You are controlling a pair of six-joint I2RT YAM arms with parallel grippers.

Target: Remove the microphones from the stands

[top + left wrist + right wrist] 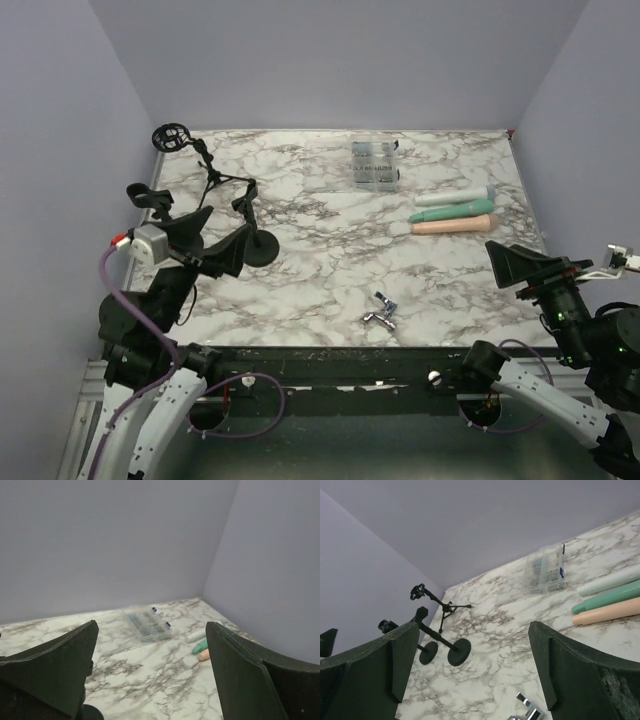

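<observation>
While left pincer [151, 630], right pincer [474, 630] gape wide | box [375, 165] labels illegible

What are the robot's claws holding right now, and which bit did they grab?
Nothing. The left claw and the right claw are both open, with only empty space between their fingers.

Stands [262, 247] crowd the left gripper [212, 240]; table [330, 270] centre open.
</observation>
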